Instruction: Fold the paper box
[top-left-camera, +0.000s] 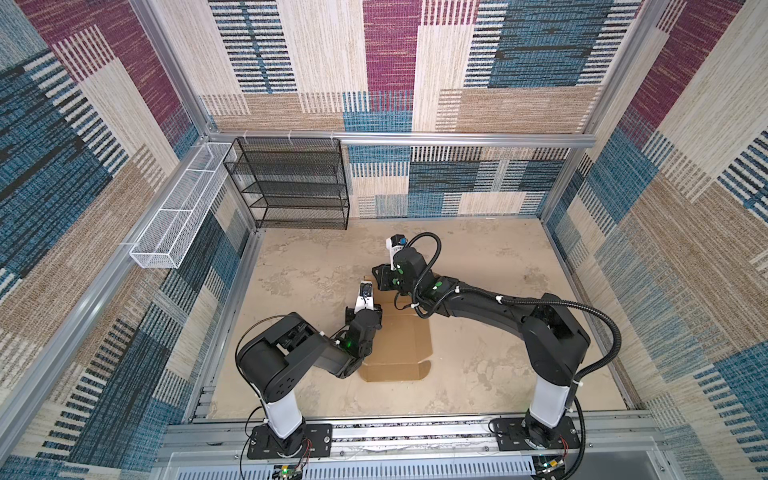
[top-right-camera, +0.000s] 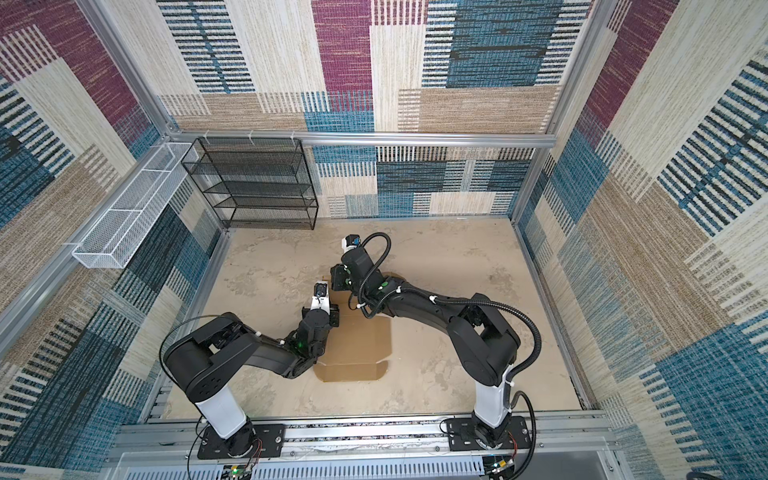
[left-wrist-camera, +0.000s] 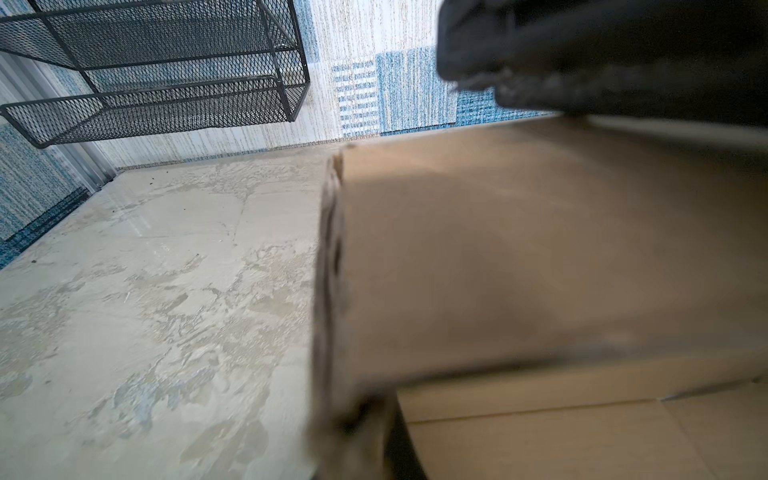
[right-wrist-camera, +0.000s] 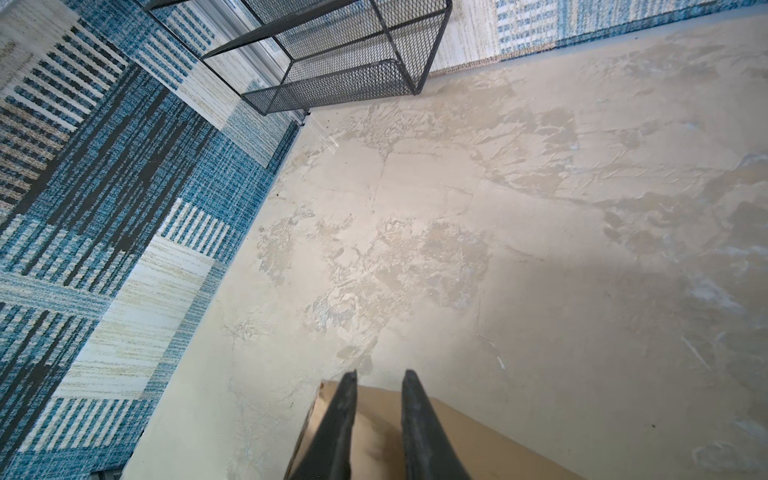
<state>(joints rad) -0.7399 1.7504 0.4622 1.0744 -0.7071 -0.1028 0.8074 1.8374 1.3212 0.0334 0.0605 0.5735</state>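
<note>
The paper box (top-left-camera: 401, 345) (top-right-camera: 359, 345) is a brown cardboard sheet lying mostly flat mid-table in both top views. Its far end is hidden under both wrists. In the left wrist view one flap (left-wrist-camera: 519, 249) stands raised. Its blurred edge runs down into my left gripper (left-wrist-camera: 374, 436) (top-left-camera: 365, 309), which is shut on it, with one dark finger (left-wrist-camera: 405, 444) showing beside the edge. My right gripper (right-wrist-camera: 380, 376) (top-left-camera: 380, 278) hovers over the sheet's far corner (right-wrist-camera: 478, 440). Its two fingers stand a little apart, with nothing between them.
A black mesh shelf rack (top-left-camera: 291, 183) stands against the back wall at the left. A white wire basket (top-left-camera: 178, 208) hangs on the left wall rail. Bare mottled table (top-left-camera: 498, 291) lies to the right of the box. Patterned walls close in three sides.
</note>
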